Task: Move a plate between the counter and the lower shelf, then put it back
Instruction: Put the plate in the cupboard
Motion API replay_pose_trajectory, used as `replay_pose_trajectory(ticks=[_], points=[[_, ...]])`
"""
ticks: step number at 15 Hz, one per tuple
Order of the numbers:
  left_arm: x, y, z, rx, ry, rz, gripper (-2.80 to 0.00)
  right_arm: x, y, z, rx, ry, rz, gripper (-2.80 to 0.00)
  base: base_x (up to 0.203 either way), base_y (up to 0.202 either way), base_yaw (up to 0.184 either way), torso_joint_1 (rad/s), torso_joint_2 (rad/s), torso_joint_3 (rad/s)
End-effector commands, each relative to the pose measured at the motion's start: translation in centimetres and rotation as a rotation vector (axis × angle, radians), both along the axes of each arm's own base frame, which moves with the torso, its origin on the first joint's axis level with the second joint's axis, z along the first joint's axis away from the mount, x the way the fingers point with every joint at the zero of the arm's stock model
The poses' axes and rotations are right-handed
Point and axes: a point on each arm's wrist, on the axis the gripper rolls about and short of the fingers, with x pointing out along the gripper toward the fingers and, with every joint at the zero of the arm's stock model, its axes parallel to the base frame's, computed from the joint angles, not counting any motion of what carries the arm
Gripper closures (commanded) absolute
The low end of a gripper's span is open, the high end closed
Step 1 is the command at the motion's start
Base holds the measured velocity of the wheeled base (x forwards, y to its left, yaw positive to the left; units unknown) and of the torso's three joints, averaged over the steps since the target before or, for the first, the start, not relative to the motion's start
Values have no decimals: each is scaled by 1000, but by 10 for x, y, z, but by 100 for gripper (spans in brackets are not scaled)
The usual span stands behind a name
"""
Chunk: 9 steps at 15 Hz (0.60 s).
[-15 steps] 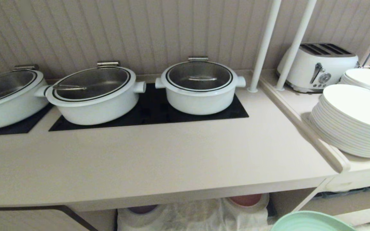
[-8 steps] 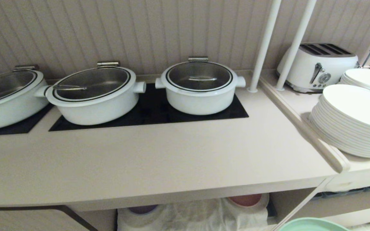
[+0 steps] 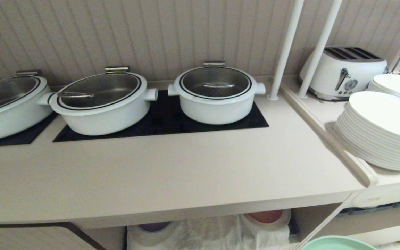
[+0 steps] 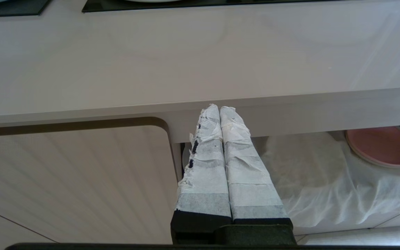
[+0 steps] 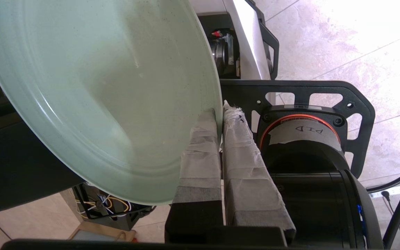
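The mint-green plate (image 5: 99,90) fills the right wrist view, its rim pinched between the tape-wrapped fingers of my right gripper (image 5: 219,113), which is shut on it. In the head view only the plate's top edge (image 3: 337,243) shows at the bottom right, below the counter (image 3: 172,173). The lower shelf (image 3: 207,232) lies under the counter, draped in white cloth. My left gripper (image 4: 219,109) is shut and empty, parked in front of the counter's front edge.
Three white lidded pots (image 3: 215,93) stand on black hob panels. A stack of white plates (image 3: 382,132) and a toaster (image 3: 342,71) sit on the right ledge. A pink plate (image 3: 265,216) and a purple plate (image 3: 153,226) rest on the shelf's cloth.
The green plate has sunk lower at the bottom right of the head view; less of it shows now. The left arm has not moved.
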Motion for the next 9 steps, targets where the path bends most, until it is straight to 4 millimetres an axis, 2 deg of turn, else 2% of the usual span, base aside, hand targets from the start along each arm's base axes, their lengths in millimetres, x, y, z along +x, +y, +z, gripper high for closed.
replay_pose_trajectory(ticks=[1, 9], points=[[0, 0, 0, 0, 0, 0, 0, 0, 0, 0, 1, 12, -1, 0, 0, 0, 0, 0, 0, 0], [0, 0, 0, -1, 0, 0, 0, 0, 0, 0, 1, 11, -1, 0, 0, 0, 0, 0, 0, 0]])
